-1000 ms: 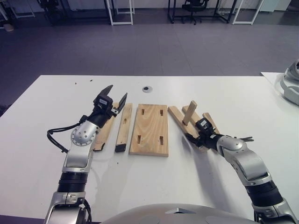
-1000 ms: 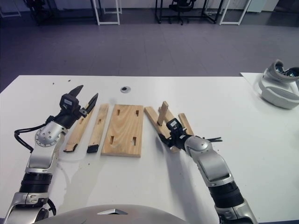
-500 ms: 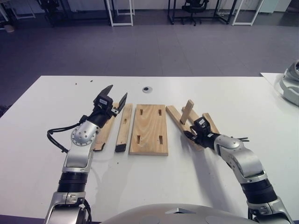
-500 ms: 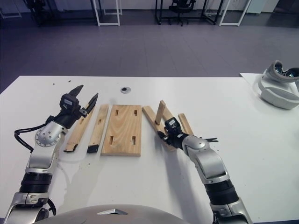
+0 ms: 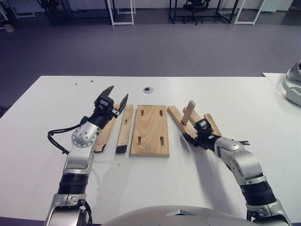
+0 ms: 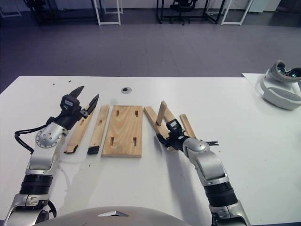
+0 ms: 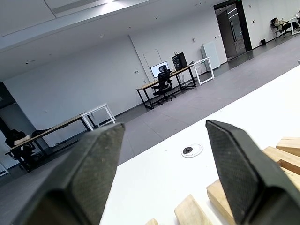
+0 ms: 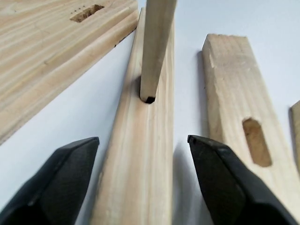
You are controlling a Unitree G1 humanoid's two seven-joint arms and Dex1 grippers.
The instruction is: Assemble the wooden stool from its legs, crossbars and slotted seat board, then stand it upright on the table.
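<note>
**A:** Where is the board found?

**B:** The board [image 5: 150, 130] is laid flat in the middle of the surface [image 5: 221, 89]. Four slots can be seen in it.

**A:** And the legs?

**B:** A first leg [image 5: 125, 126] and a second leg [image 5: 107, 133] are laid side by side, just left of the board. Right of the board a slanted leg [image 5: 178, 117] is laid flat. A crossbar [image 5: 189, 112] is stuck upright in its slot. A last leg [image 8: 234, 93] with a slot is laid just beside it.

**A:** How is the left hand held?

**B:** The left hand [image 5: 119, 92] is held up over the two legs on the left. It is opened wide and nothing is gripped.

**A:** And the right hand?

**B:** The right hand [image 8: 140, 140] is held low at the near end of the slanted leg. Its fingers are spread, one on each side of that leg. The wood is not squeezed.

**A:** Anything else?

**B:** A headset [image 5: 292, 84] can be seen far off to the right.
</note>
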